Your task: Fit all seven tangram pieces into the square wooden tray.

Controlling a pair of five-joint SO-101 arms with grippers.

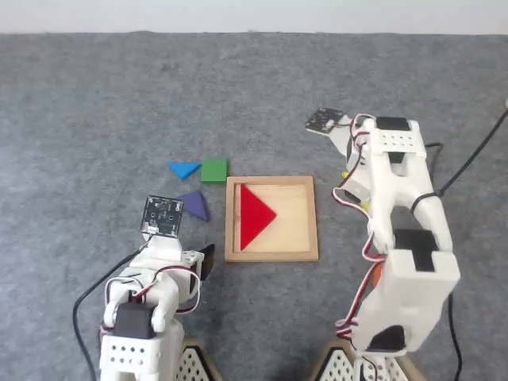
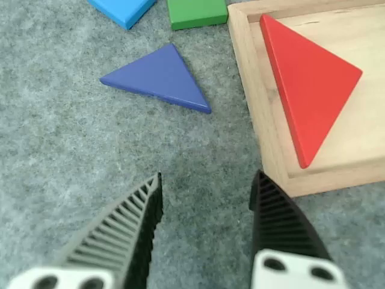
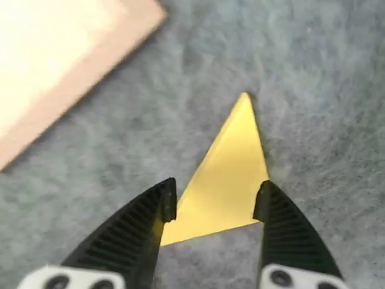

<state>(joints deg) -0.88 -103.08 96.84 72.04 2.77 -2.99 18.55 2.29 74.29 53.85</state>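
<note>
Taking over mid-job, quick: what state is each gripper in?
Left gripper: open, empty.
Right gripper: open over the yellow triangle, not gripping it.

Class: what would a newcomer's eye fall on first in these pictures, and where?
The red triangle lies alone in the wooden tray, against its left wall in the high view. The right gripper hangs open over a yellow triangle on the grey carpet. A blue triangle, green square and purple triangle cluster outside the tray's left wall.

Grey table [image 1: 95, 103]: tray [image 1: 271, 181], blue triangle [image 1: 184, 168], green square [image 1: 213, 170], purple triangle [image 1: 194, 205], yellow triangle [image 3: 225, 174].
</note>
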